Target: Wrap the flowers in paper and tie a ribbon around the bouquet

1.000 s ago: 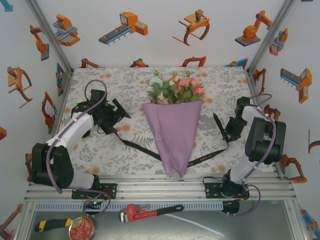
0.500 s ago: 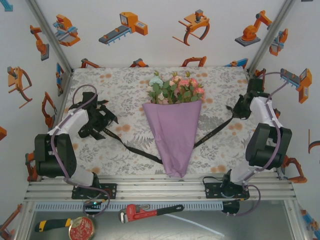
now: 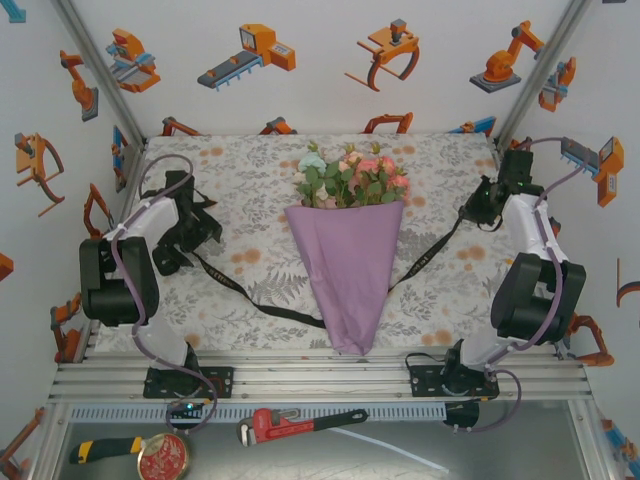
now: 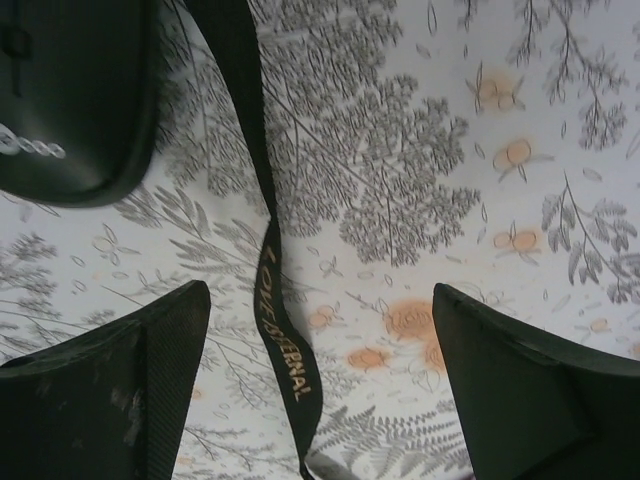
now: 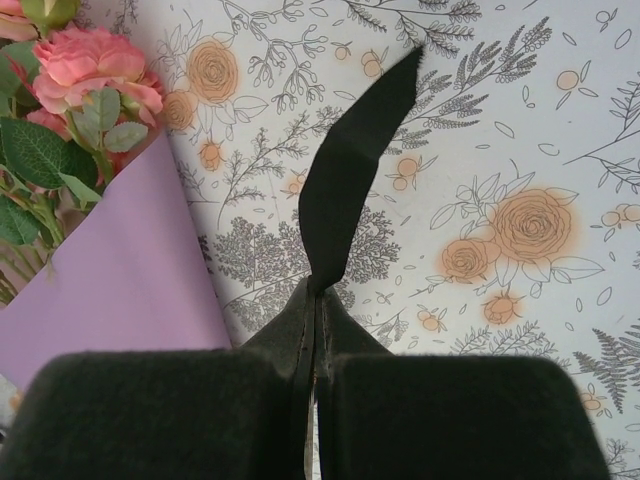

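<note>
Lilac paper (image 3: 350,270) comes nearest. The cone's pinched tip sits close to the near edge of the table (image 3: 250,170), about midway across, with its mouth fanning away. Wrapping looks done; tying is not yet begun. The black ribbon (image 3: 250,297) meets the cone low on both flanks and vanishes there, so it likely runs beneath, a sling laid ready to be brought up and crossed over the front. Each tail then slants outward and away toward an arm. The left tail lies flat on the table between the left fingers (image 4: 110,390), which stand wide apart and touch nothing. The band's gold lettering faces up. I judge this lined up for a grasp not yet taken. On the right tail, the right fingers (image 5: 450,420) are pressed together on the band near its end, and a short pointed tab pokes out beyond them. The ribbon runs fairly straight from cone to grip, probably to hold tension. Farthest are the flowers (image 3: 352,180): pink, peach and cream blooms, one pale blue, with green leaves crowding the bouquet (image 3: 350,240) mouth at table centre. The stems are hidden inside the paper.
</note>
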Tool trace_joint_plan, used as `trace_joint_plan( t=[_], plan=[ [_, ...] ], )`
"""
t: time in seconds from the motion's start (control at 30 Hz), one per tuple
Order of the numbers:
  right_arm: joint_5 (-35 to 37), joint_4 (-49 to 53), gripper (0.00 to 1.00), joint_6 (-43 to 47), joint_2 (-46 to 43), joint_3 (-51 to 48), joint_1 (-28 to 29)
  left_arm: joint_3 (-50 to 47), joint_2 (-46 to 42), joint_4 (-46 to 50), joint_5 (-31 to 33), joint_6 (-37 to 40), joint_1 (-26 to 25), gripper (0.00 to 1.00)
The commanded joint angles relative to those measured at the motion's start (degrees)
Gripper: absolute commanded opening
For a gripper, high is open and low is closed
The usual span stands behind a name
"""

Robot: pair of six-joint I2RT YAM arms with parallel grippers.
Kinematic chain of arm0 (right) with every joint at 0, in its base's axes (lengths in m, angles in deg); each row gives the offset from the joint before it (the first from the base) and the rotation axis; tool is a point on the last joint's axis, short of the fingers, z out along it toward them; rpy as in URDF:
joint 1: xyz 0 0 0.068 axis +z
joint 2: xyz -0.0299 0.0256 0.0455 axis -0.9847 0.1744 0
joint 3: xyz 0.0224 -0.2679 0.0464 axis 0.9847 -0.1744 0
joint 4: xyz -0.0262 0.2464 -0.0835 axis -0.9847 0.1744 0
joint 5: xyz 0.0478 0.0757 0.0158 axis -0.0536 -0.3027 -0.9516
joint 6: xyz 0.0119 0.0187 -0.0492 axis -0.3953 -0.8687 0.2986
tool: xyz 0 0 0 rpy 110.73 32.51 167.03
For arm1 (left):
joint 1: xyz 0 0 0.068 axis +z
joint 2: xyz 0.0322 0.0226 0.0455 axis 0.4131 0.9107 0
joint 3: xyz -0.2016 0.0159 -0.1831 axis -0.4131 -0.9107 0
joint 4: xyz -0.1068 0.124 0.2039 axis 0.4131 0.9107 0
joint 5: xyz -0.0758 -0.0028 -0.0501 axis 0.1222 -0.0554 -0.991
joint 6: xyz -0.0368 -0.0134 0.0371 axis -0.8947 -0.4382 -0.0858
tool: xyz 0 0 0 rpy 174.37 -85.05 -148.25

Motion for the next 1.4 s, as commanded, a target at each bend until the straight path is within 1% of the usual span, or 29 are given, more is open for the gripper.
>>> trace_joint_plan(
  t=[0.0, 0.07, 0.1, 0.17, 0.2, 0.23, 0.37, 0.5, 0.67, 0.87, 1.03, 1.13, 1.23, 1.37],
  plan=[
    [-1.0, -0.67, 0.0, -1.15, -1.18, -0.86, -0.13, 3.11, 4.31, 2.74, 4.36, 3.53, 0.81, 0.81],
    [-0.78, -0.66, 0.0, -0.99, -1.46, -0.77, -0.14, 4.13, 6.39, 2.08, 4.1, 4.55, 1.01, 0.74],
    [-0.67, -0.66, 0.0, -0.95, -1.61, -0.69, -0.13, 4.35, 7.23, 1.0, 3.4, 5.01, 1.16, 0.68],
    [-0.52, -0.2, 0.0, -0.75, -1.78, -0.27, -0.2, 4.99, 8.98, -0.68, 0.75, 5.52, 1.34, 0.52],
    [-0.35, 0.16, 0.0, -0.78, -1.8, 0.07, -0.21, 5.74, 9.87, -1.13, -1.06, 5.85, 1.47, 0.4],
    [-0.13, 0.67, 0.0, -0.8, -1.79, 0.58, -0.21, 6.17, 10.34, -1.89, -2.93, 6.42, 1.49, 0.32],
    [0.15, 1.73, 0.0, -2.02, -1.87, 2.17, -0.3, 6.6, 9.25, -5.26, -6.88, 6.63, 1.56, 0.01],
    [0.45, 1.34, 0.0, -3.0, -1.4, 3.04, -0.39, 9.25, 9.06, -5.74, -9.09, 6.23, 1.73, 0.0],
    [1.04, 1.21, 0.0, -2.91, 0.36, 5.61, -0.53, 12.86, 9.47, -5.23, -9.43, 6.53, 2.38, 0.0],
    [1.61, 0.47, 0.0, -2.83, 4.46, 9.54, -1.94, 18.45, 13.4, -6.49, -11.89, 4.8, 5.99, 0.0],
    [1.37, 0.35, 0.0, -2.65, 6.97, 12.44, -2.59, 23.32, 16.11, -6.08, -14.17, 5.08, 6.42, 0.0],
    [0.62, 0.86, 0.0, -2.17, 8.26, 13.14, -2.67, 23.83, 17.02, -6.14, -16.34, 4.93, 5.99, 0.0],
    [-1.87, 2.23, 0.0, -2.37, 8.09, 13.47, -2.54, 22.6, 15.85, -6.29, -18.51, 5.32, 4.21, 0.0],
    [-5.69, 3.12, 0.0, -1.8, 3.43, 11.96, 0.14, 16.27, 8.9, -9.3, -20.24, 5.0, 2.04, 0.0]
  ],
)
